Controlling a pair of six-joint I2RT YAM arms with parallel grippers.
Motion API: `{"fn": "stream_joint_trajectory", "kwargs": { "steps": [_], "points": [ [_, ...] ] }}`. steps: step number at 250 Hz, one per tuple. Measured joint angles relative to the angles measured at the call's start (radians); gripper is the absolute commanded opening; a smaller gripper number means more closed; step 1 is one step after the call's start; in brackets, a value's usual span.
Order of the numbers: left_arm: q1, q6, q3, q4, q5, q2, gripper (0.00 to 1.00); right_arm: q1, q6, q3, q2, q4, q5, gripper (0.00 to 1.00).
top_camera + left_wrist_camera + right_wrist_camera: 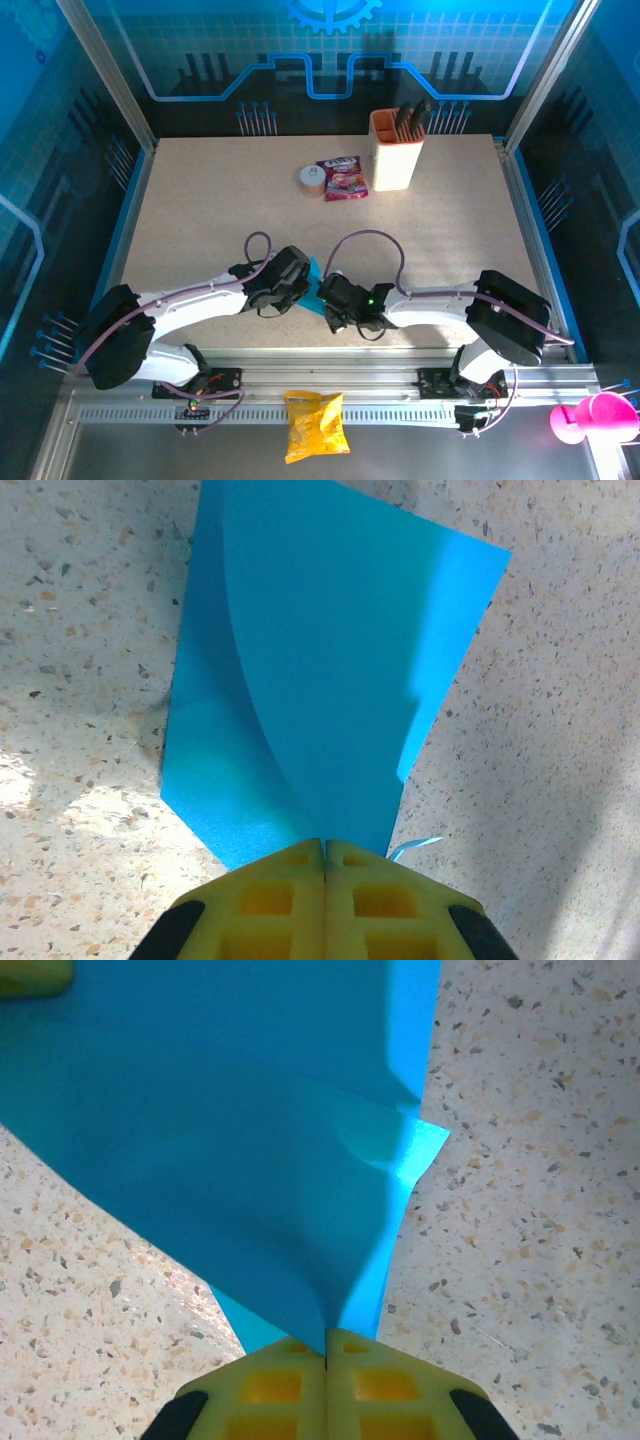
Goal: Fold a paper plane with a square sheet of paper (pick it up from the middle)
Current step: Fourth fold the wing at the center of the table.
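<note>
While left hand (325, 842) pinches paper (330, 660), right hand (326, 1340) grips.

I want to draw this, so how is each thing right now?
square sheet of paper: bent over itself, curved, pinched by both grippers.
left gripper: shut on the paper.
right gripper: shut on the paper.
snack packet: lying flat.
tool holder: standing upright.
crisp bag: lying down.

Left gripper (325, 852): yellow jaws pressed together on the near edge of the square sheet of paper (330, 660). Sheet fans out beyond the gripper, a curved layer over a flat one, on speckled surface (560, 740).
</note>
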State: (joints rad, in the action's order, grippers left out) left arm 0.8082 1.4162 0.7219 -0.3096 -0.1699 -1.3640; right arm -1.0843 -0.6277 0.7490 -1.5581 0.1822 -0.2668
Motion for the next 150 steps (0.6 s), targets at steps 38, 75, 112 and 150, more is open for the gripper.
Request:
{"fn": "stream_joint_trajectory", "kwargs": {
  "steps": [38, 75, 112, 150],
  "points": [
    [0.001, -0.019, 0.003, -0.008, -0.014, 0.003, 0.46, 0.02, 0.0, -0.028, 0.0, -0.036, 0.031, 0.0],
    [0.001, -0.05, 0.019, -0.039, -0.045, 0.032, 0.54, 0.053, -0.004, -0.07, 0.003, -0.098, 0.079, 0.0],
    [0.007, -0.085, 0.029, -0.058, -0.074, 0.07, 0.55, 0.094, -0.018, -0.11, 0.009, -0.182, 0.148, 0.0],
    [0.029, -0.116, 0.029, -0.091, -0.103, 0.085, 0.55, 0.148, -0.042, -0.159, 0.019, -0.271, 0.242, 0.0]
  ]
}}
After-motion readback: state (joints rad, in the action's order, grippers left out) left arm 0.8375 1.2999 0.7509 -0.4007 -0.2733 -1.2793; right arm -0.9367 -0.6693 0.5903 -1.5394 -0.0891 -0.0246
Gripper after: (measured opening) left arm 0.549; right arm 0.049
